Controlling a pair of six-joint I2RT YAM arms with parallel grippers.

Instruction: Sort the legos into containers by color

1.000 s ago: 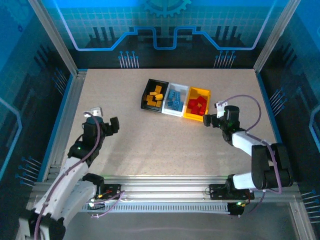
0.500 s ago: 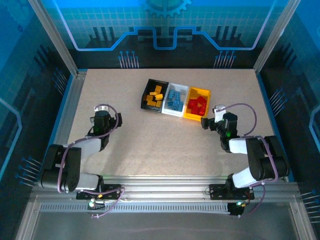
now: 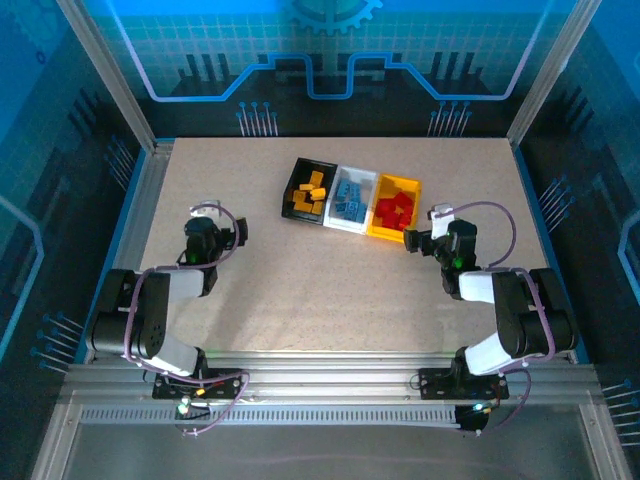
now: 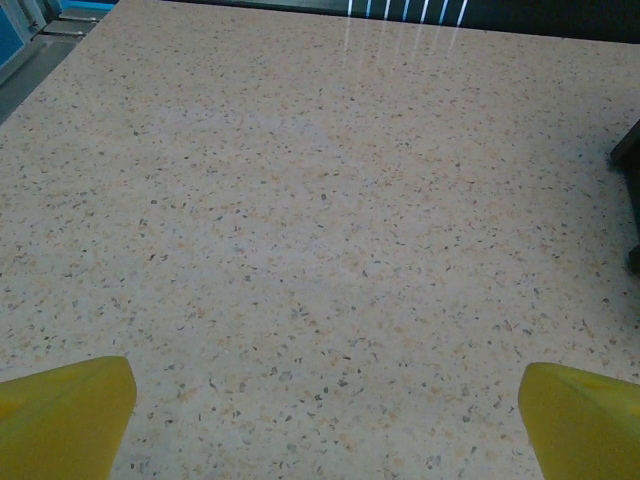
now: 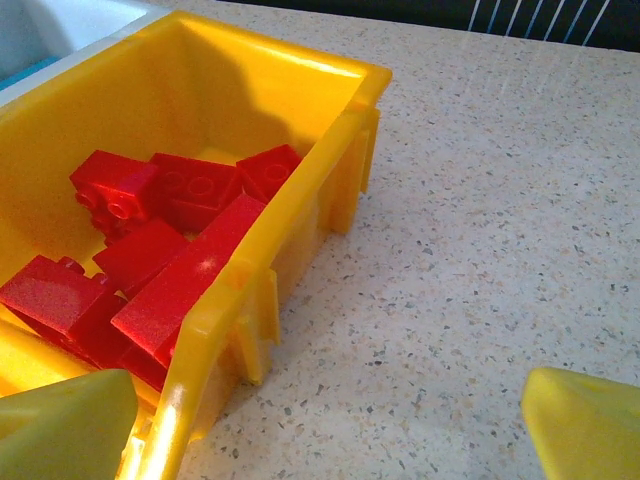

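Three joined bins stand at the table's far middle: a black bin (image 3: pixel 288 196) with yellow-orange legos (image 3: pixel 310 192), a white bin (image 3: pixel 352 172) with blue legos (image 3: pixel 348 204), and a yellow bin (image 3: pixel 402 180) with red legos (image 3: pixel 395 210). My right gripper (image 3: pixel 416 240) is low beside the yellow bin's near right corner. In the right wrist view it (image 5: pixel 325 430) is open, with the bin wall (image 5: pixel 300 215) and red legos (image 5: pixel 170 250) ahead on the left. My left gripper (image 3: pixel 233 232) stands open (image 4: pixel 325 420) over bare table, far left of the bins.
The speckled table top (image 3: pixel 330 290) stretches bare between the two arms and in front of the bins. Aluminium rails (image 3: pixel 140 210) frame the table on the left and right. A dark edge of the black bin (image 4: pixel 630 160) sits at the right side of the left wrist view.
The left gripper moved down and slightly right over the table; the right gripper stays beside the yellow bin.
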